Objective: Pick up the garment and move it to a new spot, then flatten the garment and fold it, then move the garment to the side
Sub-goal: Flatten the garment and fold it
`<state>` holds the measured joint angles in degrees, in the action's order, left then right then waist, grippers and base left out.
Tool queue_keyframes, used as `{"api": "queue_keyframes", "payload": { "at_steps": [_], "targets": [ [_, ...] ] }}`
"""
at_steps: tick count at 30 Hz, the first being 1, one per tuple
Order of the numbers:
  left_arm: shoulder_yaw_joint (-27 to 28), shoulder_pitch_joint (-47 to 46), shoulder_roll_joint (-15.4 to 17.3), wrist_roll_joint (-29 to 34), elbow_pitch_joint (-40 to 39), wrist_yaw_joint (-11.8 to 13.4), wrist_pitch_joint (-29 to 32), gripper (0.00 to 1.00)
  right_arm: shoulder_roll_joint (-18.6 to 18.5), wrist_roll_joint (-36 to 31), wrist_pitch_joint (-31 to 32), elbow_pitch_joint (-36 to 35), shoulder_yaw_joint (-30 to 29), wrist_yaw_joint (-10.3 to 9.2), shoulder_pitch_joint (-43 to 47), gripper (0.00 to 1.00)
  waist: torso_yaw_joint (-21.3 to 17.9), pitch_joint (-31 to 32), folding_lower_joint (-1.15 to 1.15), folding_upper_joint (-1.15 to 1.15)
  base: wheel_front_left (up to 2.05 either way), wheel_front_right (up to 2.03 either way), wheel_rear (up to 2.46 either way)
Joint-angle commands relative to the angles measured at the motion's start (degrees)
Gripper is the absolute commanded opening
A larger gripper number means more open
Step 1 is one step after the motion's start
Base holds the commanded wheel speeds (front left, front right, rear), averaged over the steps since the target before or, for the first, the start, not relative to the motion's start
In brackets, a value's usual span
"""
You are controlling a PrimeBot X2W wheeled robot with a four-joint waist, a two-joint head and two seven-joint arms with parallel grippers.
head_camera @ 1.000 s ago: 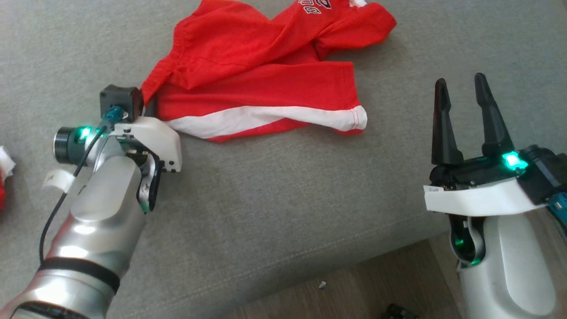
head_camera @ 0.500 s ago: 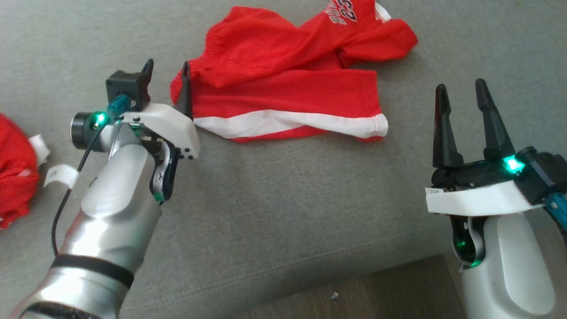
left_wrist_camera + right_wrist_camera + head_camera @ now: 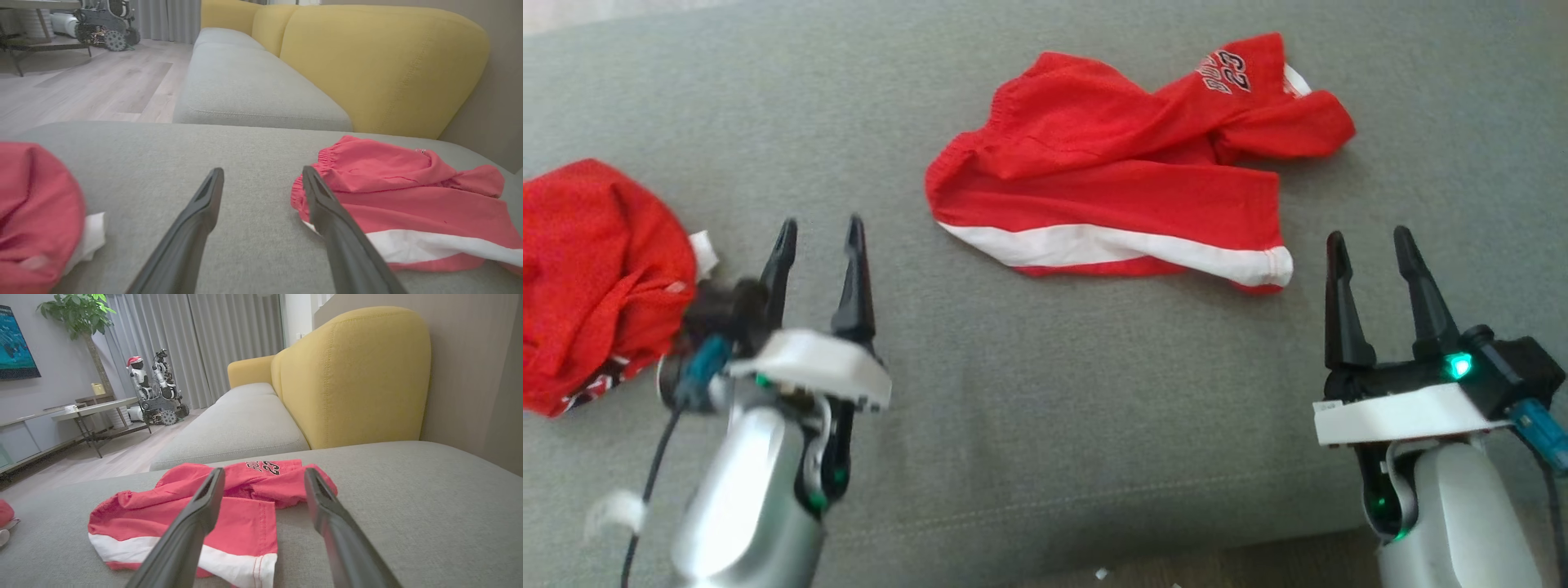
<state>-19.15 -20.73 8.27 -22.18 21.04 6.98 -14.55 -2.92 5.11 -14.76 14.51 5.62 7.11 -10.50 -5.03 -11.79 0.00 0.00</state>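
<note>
The garment (image 3: 1111,188) is a pair of red shorts with a white stripe and a "23" print, lying crumpled on the grey sofa seat (image 3: 1029,392). My left gripper (image 3: 819,224) is open and empty, to the left of the garment's waistband and apart from it. In the left wrist view the garment (image 3: 400,196) lies just beyond and right of the left gripper (image 3: 262,171). My right gripper (image 3: 1368,237) stands open and empty, near the garment's lower right leg hem. In the right wrist view the garment (image 3: 245,522) lies ahead of the right gripper (image 3: 264,471).
A second red cloth bundle (image 3: 596,269) lies at the seat's left, close to my left wrist. The yellow backrest (image 3: 384,69) rises behind the seat. The seat's front edge (image 3: 1094,543) runs along the bottom. Another robot (image 3: 157,388) and a table (image 3: 94,410) stand far off.
My left gripper has opened, let go of the garment's waistband corner and drawn back from it. The head camera has shifted, bringing the second red bundle into view. The right gripper stays open.
</note>
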Motion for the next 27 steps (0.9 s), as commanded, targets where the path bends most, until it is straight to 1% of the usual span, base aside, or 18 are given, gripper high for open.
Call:
{"api": "queue_keyframes", "payload": {
  "at_steps": [1, 4, 7, 11, 15, 27],
  "targets": [
    [3.7, 0.9, -0.2, 1.0, -3.9, -0.5, -0.4, 1.00, 0.0, -1.0, -0.2, -1.2, 1.2, 0.37, -0.6, 1.00, 0.9, 0.4, 0.00, 0.00, 0.00, 0.00, 0.00],
    [5.6, 3.7, -1.6, 2.2, -5.3, -1.3, -0.4, 1.00, 0.0, -0.9, -0.2, -0.3, 0.9, 0.37, -0.7, 1.00, 1.6, 0.4, 0.00, 0.00, 0.00, 0.00, 0.00],
    [6.5, 4.4, -2.5, 3.9, -5.6, -2.3, -0.4, 1.00, 0.0, 0.8, -0.2, 1.6, 0.4, 0.37, -0.9, 1.00, 2.3, 0.2, 0.00, 0.00, 0.00, 0.00, 0.00],
    [7.2, 4.0, -3.6, 5.4, -5.4, -3.4, -0.4, 1.00, 0.0, 3.0, 0.6, 6.7, -1.1, 0.37, -2.5, 1.00, 3.4, -0.6, 0.00, 0.00, 0.00, 0.00, 0.00],
    [7.9, 3.9, -4.2, 6.3, -4.6, -4.3, -0.4, 1.00, 0.0, 5.1, 1.9, 11.6, -1.2, 0.37, -5.1, 1.00, 4.4, -1.7, 0.00, 0.00, 0.00, 0.00, 0.00],
    [8.4, 3.4, -5.1, 9.1, -2.9, -5.3, -0.4, 1.00, 0.0, 8.0, 2.3, 22.1, 0.2, 0.37, -10.4, 1.00, 5.9, -3.4, 0.00, 0.00, 0.00, 0.00, 0.00]
  ]
}}
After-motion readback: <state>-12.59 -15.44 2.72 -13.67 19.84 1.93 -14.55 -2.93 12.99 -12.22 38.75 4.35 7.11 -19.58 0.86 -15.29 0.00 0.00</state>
